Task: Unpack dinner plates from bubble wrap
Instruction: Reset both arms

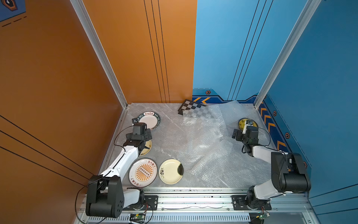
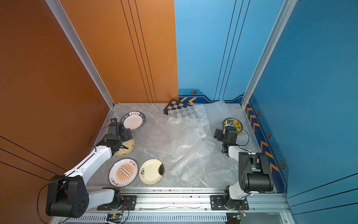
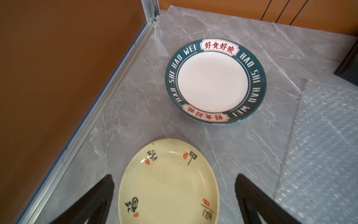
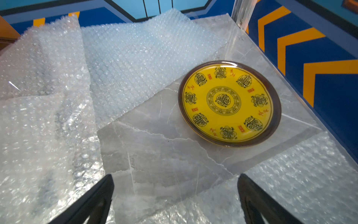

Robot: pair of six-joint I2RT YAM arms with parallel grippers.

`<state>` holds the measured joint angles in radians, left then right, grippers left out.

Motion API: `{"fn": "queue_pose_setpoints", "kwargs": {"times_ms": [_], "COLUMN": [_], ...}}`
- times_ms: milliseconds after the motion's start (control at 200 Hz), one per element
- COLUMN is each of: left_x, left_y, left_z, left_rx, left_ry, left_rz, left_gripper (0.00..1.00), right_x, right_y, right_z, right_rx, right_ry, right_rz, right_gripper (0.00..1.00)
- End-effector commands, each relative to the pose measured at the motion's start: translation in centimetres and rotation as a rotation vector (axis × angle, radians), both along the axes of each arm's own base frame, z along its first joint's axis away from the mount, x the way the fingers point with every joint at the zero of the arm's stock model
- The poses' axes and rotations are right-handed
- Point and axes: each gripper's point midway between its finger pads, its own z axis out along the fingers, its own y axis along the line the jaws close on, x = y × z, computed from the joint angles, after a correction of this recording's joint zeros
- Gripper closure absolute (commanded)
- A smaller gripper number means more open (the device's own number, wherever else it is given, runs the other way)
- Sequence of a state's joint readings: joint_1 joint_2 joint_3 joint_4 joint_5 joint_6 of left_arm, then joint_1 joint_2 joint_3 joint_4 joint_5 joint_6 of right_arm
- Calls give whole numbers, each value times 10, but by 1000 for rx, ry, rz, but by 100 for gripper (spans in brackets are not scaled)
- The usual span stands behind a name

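Observation:
Several dinner plates lie bare on the grey marble table. Along the left side are a green-lettered one, a cream one with calligraphy, an orange sunburst one and a cream one with a black blotch. A yellow dark-patterned plate sits at the far right. Bubble wrap lies spread flat over the middle and right. My left gripper hangs open above the calligraphy plate, holding nothing. My right gripper is open over bare table and wrap, short of the yellow plate.
A black-and-grey checkerboard leans at the back wall, partly under the wrap. Orange wall bounds the left, blue wall the right. A metal rail carrying both arm bases runs along the front edge.

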<state>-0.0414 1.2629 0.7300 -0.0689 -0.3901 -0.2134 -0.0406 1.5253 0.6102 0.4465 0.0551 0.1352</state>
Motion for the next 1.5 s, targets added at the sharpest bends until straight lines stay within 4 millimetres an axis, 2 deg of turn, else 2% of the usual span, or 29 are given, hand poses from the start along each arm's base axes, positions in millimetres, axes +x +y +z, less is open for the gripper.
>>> {"fn": "queue_pose_setpoints", "kwargs": {"times_ms": [0, 275, 451, 686, 911, 1031, 1282, 1472, 1492], "left_x": [11, 25, 33, 44, 40, 31, 31, 29, 29], "left_y": [6, 0, -2, -10, -34, -31, -32, -31, -31], "left_z": [-3, -33, -46, -50, -51, -54, -55, -55, -55], "left_rx": [86, 90, 60, 16, 15, 7, -1, 17, 18], "left_ry": [-79, -101, -114, -143, -205, -261, -270, -276, -276], "left_rz": [-39, -117, -126, -168, -302, -298, -305, -294, -294], "left_gripper": [2, 2, 2, 2, 2, 2, 2, 2, 2], "right_x": [1, 2, 1, 1, -2, -4, -8, -18, -22], "right_y": [7, 13, 13, 14, 15, 17, 23, 32, 33], "right_z": [1, -1, 0, -1, 1, 3, 5, 10, 6], "right_rx": [-20, -30, -34, -36, -39, -39, -62, -88, -89], "right_ry": [-34, -41, -41, -42, -65, -85, -113, -193, -191], "right_rz": [33, 60, 60, 64, 73, 79, 103, 140, 148], "right_gripper": [0, 0, 0, 0, 0, 0, 0, 0, 0]}}
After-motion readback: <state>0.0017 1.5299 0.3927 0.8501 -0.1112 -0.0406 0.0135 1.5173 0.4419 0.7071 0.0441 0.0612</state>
